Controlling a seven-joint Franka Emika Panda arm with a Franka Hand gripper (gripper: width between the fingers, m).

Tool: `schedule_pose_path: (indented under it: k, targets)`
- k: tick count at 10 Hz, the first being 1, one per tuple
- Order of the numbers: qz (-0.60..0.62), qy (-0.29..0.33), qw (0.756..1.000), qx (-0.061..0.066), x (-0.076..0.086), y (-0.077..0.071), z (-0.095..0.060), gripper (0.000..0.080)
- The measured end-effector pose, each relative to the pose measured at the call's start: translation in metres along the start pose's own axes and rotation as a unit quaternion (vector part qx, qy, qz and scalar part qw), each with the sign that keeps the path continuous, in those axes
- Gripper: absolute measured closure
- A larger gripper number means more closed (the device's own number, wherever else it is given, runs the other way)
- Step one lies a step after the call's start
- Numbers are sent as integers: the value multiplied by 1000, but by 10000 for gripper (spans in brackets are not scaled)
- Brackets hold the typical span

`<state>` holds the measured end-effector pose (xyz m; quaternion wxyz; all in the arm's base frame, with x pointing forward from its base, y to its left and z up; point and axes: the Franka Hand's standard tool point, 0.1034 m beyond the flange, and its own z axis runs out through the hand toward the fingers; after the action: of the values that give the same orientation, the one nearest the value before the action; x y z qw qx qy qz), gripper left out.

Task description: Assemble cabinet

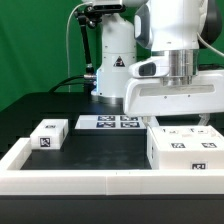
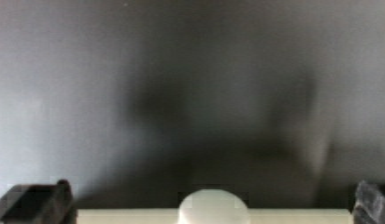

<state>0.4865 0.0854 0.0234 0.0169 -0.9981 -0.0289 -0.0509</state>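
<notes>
A small tagged block (image 1: 48, 134) is lying at the exterior view's left, just inside the white rail (image 1: 60, 180). The marker board (image 1: 108, 122) is lying mid-way along the black table (image 1: 100, 148). The cabinet box (image 1: 186, 150) is sitting at the right, and the gripper (image 1: 178, 119) is hanging just behind it, its fingers (image 2: 36, 204) standing wide apart, holding nothing
</notes>
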Motion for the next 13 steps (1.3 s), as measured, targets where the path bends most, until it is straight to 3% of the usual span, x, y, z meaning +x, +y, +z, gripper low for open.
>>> schedule_pose_path:
  k: [6,10,13]
  targets:
    - [-2,12,1000,0,-5,0,17,3]
    - [-9,12,1000,0,-5,1,18,3]
    - [12,28,1000,2,-3,-7,17,3]
